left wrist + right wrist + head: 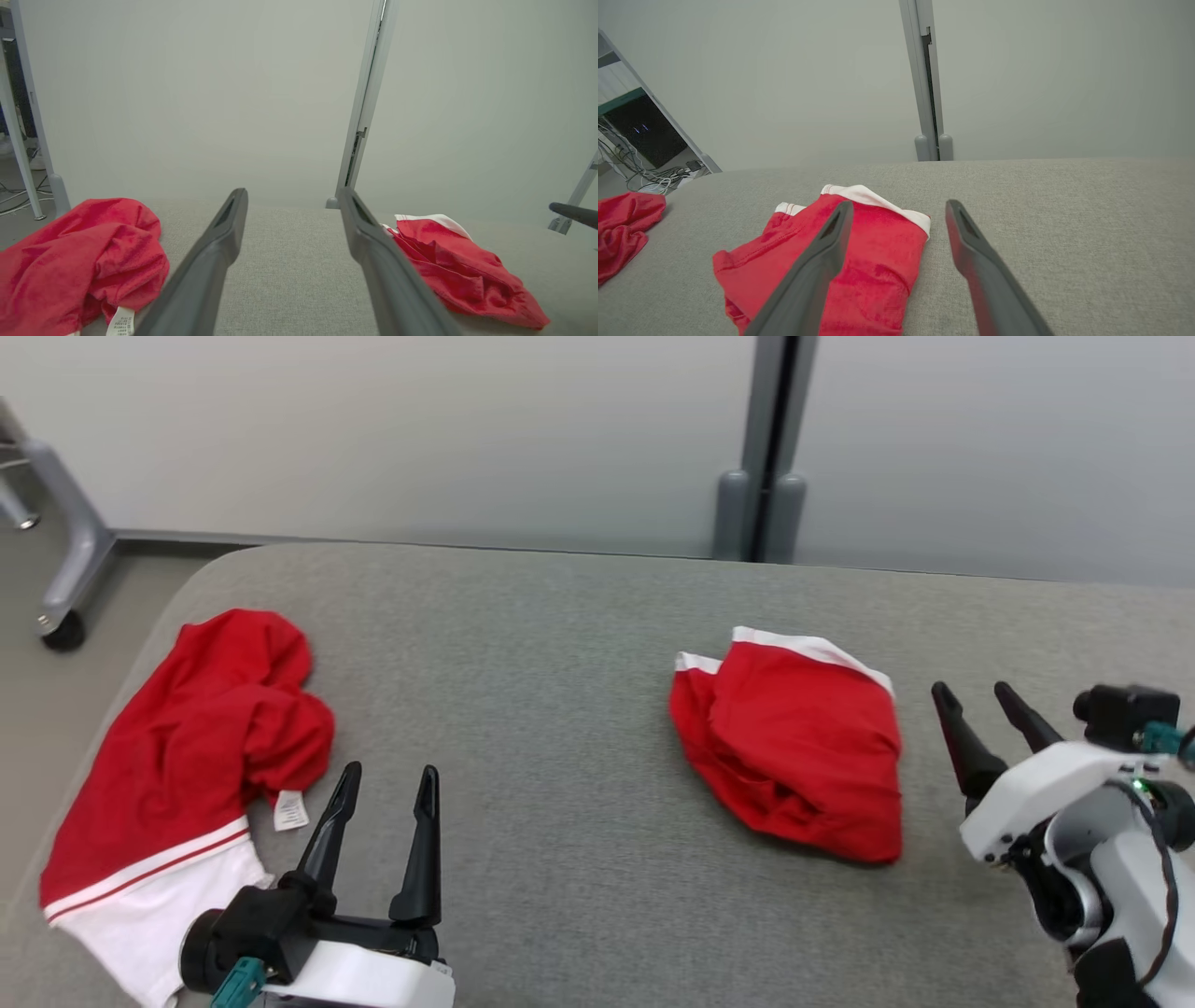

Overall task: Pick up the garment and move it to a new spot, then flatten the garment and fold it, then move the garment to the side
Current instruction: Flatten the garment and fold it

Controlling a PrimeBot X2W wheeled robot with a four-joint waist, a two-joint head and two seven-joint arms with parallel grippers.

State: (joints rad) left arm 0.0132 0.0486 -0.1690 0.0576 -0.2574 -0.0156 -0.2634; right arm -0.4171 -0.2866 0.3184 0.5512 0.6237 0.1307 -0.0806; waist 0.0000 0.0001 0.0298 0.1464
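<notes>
Garment [794,747] red, crumpled; left end effector [390,770] wide, empty, pointing forward; right end effector [969,689] wide, empty, angled left.

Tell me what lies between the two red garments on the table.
Only bare grey table cover lies between the left garment and the right garment, as the head view shows; the left gripper stands beside the left one.

We see bright, even, diffuse light. The folded red garment with white trim [794,747] throws a thin soft shadow on the grey fabric worktop [579,616]. In the left wrist view the near dark fingers [205,266] look soft, and the pale grey metal post [368,93] leans.
</notes>
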